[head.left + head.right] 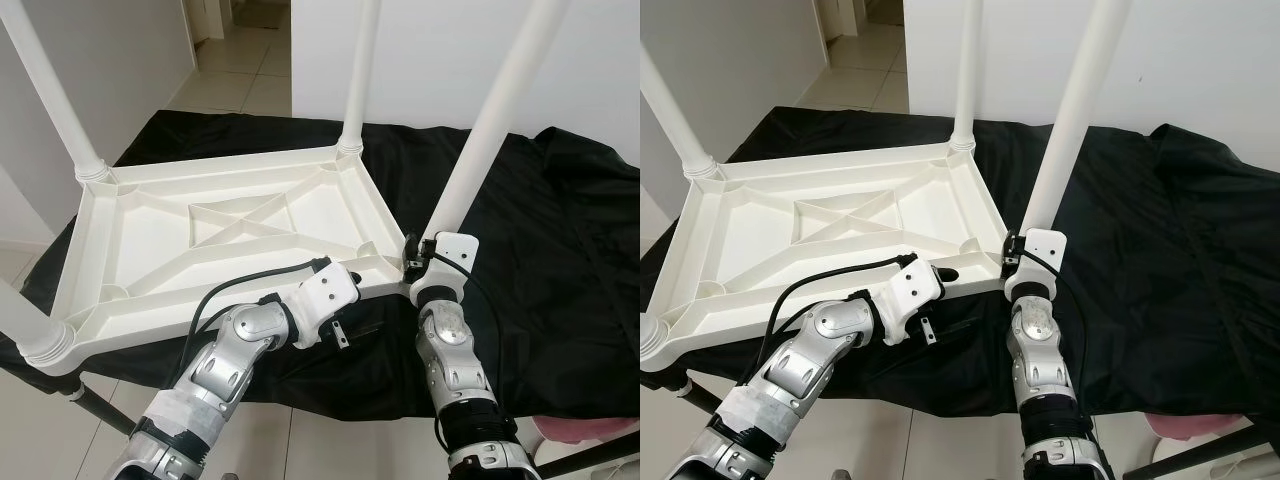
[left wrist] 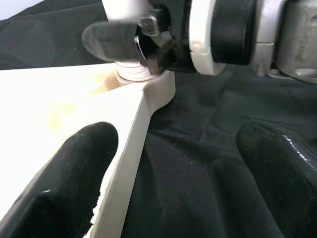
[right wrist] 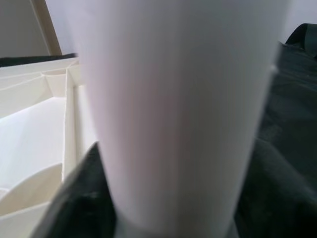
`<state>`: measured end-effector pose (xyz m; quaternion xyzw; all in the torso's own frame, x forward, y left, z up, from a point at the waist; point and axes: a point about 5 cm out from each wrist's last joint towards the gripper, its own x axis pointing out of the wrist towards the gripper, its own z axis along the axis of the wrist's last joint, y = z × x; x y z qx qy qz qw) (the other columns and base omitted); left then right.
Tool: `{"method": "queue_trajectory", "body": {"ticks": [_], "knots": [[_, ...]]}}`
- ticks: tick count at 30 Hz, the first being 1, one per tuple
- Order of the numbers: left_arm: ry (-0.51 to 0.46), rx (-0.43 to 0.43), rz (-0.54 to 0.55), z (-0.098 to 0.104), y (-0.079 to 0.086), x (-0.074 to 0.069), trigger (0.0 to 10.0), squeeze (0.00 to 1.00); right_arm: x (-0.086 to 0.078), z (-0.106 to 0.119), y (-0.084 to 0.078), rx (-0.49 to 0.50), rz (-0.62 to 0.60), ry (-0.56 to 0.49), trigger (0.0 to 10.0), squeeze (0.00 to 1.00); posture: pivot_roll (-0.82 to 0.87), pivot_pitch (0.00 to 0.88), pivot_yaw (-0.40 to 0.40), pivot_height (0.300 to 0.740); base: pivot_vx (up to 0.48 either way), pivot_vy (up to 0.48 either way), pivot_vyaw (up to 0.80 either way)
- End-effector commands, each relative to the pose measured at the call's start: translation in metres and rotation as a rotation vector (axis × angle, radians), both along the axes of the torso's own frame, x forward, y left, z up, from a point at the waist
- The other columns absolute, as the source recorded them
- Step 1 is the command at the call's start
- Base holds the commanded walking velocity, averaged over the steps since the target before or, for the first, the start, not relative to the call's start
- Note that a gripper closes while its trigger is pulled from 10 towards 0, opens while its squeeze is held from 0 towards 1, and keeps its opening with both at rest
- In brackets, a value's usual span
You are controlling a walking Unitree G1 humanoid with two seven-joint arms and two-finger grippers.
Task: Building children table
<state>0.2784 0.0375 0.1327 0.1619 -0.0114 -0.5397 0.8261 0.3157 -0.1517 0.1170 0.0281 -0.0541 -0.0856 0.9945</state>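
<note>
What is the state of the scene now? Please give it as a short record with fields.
surface: black cloth covering the work surface
table top: white table top lying upside down on the cloth, ribbed underside up
legs: four white legs standing up at the corners
right gripper: right gripper closed around the near right leg close to its base
left gripper: left gripper open, straddling the near edge of the table top, one finger over the underside, the other over the cloth
floor: pale tiles beyond
</note>
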Motion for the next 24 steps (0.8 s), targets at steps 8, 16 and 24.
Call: {"method": "queue_trajectory", "body": {"ticks": [8,16,24], "knots": [[0.002,0.01,-0.049,0.0015,-0.002,0.0003,10.0,0.0,-0.0024,-0.0046,-0.0075,-0.03,0.138,0.011,10.0,0.0,-0.03,0.0,0.018,0.74,0.0,0.0,0.0],[0.0,0.006,-0.044,0.0018,-0.0023,0.0001,10.0,0.0,-0.0031,-0.0007,-0.0123,-0.119,0.401,-0.008,10.0,0.0,-0.03,0.0,0.011,0.74,0.0,0.0,0.0],[0.004,0.004,-0.044,0.0016,-0.0013,-0.001,10.0,0.0,-0.0018,-0.0008,-0.0157,-0.173,0.523,0.011,10.0,0.0,-0.03,0.0,0.013,0.74,0.0,0.0,0.0]]}}
